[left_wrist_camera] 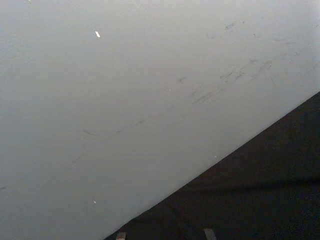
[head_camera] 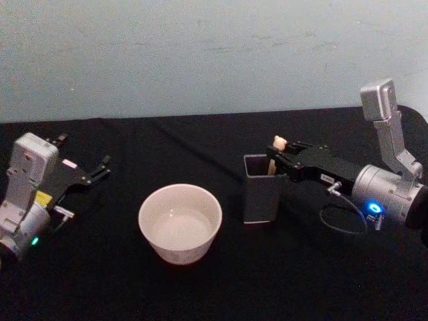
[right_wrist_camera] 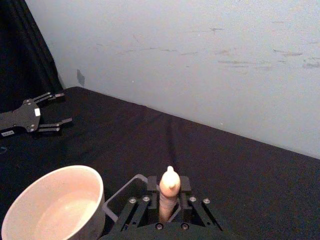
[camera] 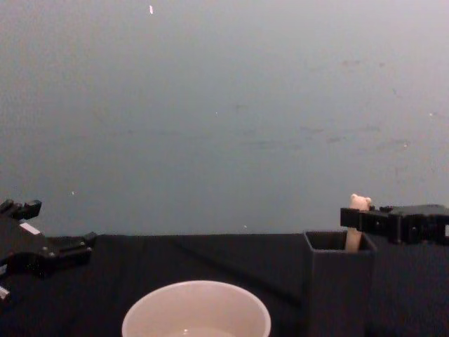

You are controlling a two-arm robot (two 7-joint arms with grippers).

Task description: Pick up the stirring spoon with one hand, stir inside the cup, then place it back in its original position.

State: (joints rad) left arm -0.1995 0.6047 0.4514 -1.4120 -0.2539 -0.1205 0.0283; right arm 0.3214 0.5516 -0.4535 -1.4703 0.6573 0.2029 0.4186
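The stirring spoon (head_camera: pixel 279 143) stands upright in a dark grey square holder (head_camera: pixel 261 194), with its cream handle and bear-head knob above the rim. My right gripper (head_camera: pixel 281 159) reaches in from the right and is opening around the handle just above the holder. In the right wrist view the spoon handle (right_wrist_camera: pixel 169 192) sits between the fingers (right_wrist_camera: pixel 151 184). The chest view shows the spoon knob (camera: pixel 360 203) above the right gripper (camera: pixel 361 220). The cream-white cup (head_camera: pixel 180 223) stands left of the holder; a little pale liquid seems to lie in it. My left gripper (head_camera: pixel 85 151) rests open far left.
The black tablecloth (head_camera: pixel 221 287) covers the table, which ends at a pale wall behind. A black cable (head_camera: pixel 342 221) loops under the right arm beside the holder. In the right wrist view the cup (right_wrist_camera: pixel 55 210) sits close beside the holder's rim (right_wrist_camera: pixel 119 198).
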